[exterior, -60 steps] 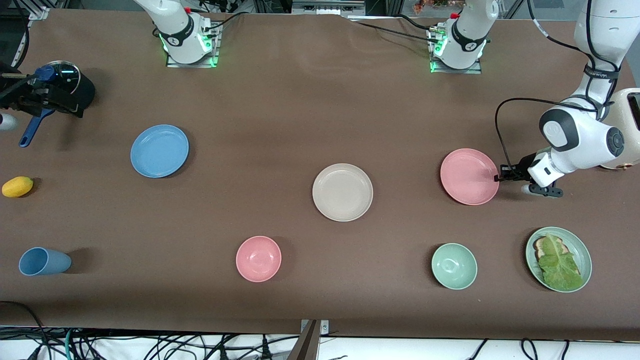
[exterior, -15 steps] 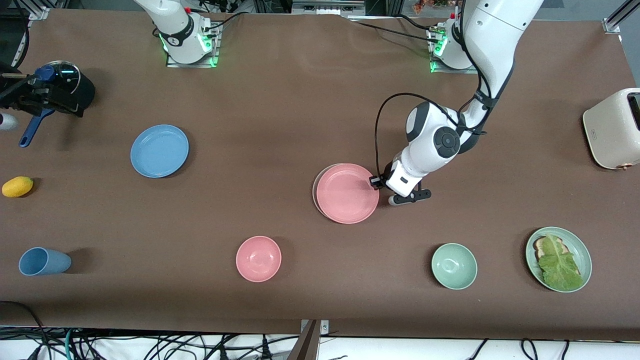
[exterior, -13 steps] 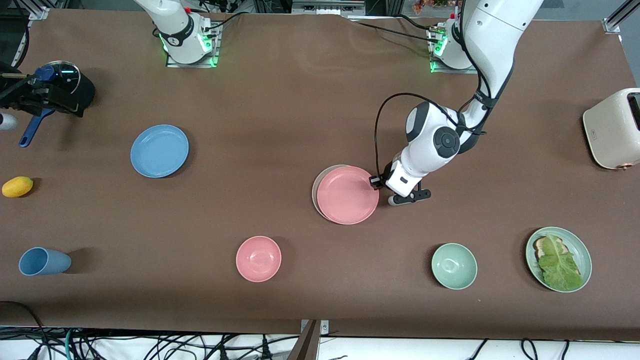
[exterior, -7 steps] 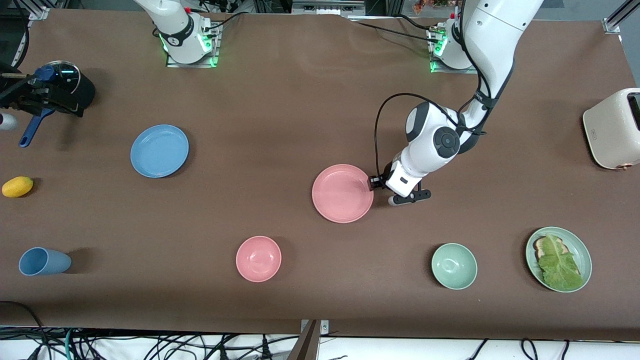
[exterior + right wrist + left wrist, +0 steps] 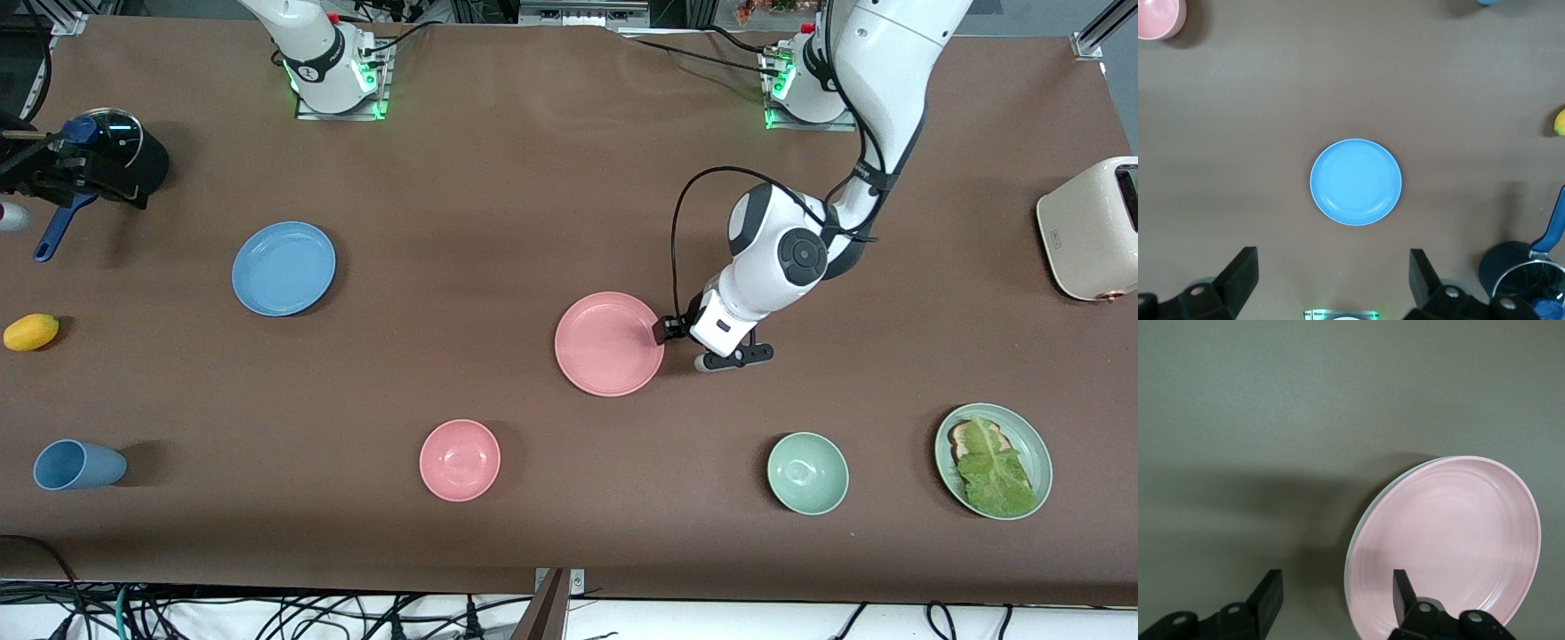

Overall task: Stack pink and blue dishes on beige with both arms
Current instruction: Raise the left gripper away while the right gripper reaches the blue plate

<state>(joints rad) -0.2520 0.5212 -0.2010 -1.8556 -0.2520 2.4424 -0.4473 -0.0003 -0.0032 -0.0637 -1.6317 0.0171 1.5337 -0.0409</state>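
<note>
Left gripper point(image 5: 665, 331), fingers spread, sits beside the pink plate point(image 5: 609, 343), apparently atop the beige plate point(image 5: 1365, 520); right gripper point(image 5: 1331, 280), spread, waits above the blue plate point(image 5: 1356, 182).

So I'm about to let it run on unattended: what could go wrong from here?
The left gripper, open, sits right at the pink plate's rim; a careless retreat could nudge the plate off the beige plate. The blue plate lies flat, so the right gripper, open above it, may struggle to catch its rim.
</note>
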